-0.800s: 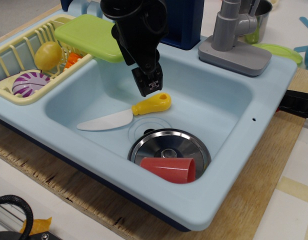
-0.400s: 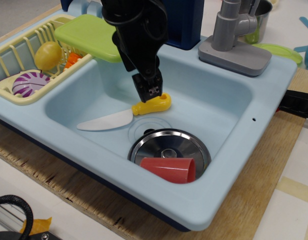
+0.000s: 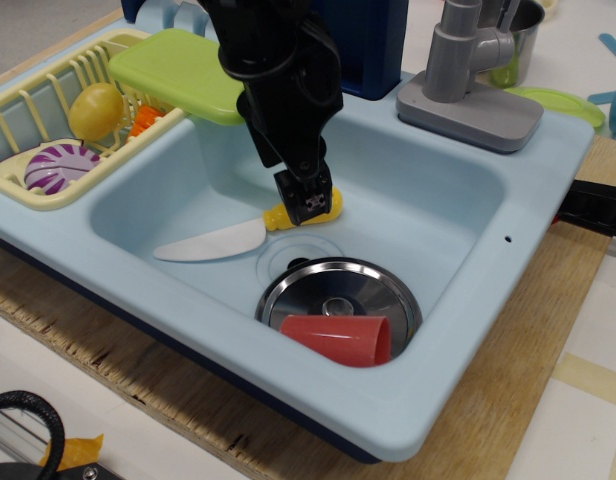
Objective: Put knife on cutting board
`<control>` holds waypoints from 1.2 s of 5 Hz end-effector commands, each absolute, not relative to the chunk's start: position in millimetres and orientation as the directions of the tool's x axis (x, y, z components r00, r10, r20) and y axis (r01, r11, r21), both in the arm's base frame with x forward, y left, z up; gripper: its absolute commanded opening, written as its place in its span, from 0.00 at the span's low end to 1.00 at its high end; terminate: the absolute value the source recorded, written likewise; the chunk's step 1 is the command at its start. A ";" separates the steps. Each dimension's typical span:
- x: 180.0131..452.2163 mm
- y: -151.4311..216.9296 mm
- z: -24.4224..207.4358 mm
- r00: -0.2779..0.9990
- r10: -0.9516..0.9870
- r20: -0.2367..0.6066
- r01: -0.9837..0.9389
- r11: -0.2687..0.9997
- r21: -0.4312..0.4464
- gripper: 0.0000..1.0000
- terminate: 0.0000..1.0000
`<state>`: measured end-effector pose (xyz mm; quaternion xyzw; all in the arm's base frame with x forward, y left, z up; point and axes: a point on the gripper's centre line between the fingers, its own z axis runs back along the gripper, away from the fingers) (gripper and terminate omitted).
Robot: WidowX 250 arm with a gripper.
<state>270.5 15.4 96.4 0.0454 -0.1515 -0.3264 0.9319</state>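
Observation:
The knife lies flat on the floor of the pale blue toy sink (image 3: 458, 240), its white blade (image 3: 208, 243) pointing left and its yellow handle (image 3: 333, 205) to the right. My black gripper (image 3: 308, 205) is still above the handle, in front of its middle in the view, with yellow showing on both sides of the fingertips. The side-on view hides how far apart the fingers are. The lime-green cutting board (image 3: 178, 72) rests at the sink's back left corner, over the edge of the dish rack, behind and left of the gripper.
A pale yellow dish rack (image 3: 18, 185) at the left holds a lemon (image 3: 95, 110) and a purple striped plate (image 3: 60, 165). A metal lid (image 3: 333, 285) and a red cup (image 3: 338, 338) lie at the sink's front. A grey faucet (image 3: 468, 70) stands at the back right.
My gripper has come down and slightly right, toward the knife handle, still above it. The knife has not visibly moved.

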 end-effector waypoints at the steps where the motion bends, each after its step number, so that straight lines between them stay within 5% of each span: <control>1: 277.4 17.4 83.3 0.739 -0.616 0.272 0.584 0.787 0.196 1.00 0.00; 3: 287.4 18.9 64.5 0.740 -0.615 0.274 0.582 0.789 0.198 1.00 0.00; 4: 286.4 16.6 57.1 0.736 -0.607 0.300 0.582 0.793 0.178 0.00 0.00; 6: 277.8 -6.0 66.2 0.730 -0.619 0.289 0.607 0.782 0.141 0.00 0.00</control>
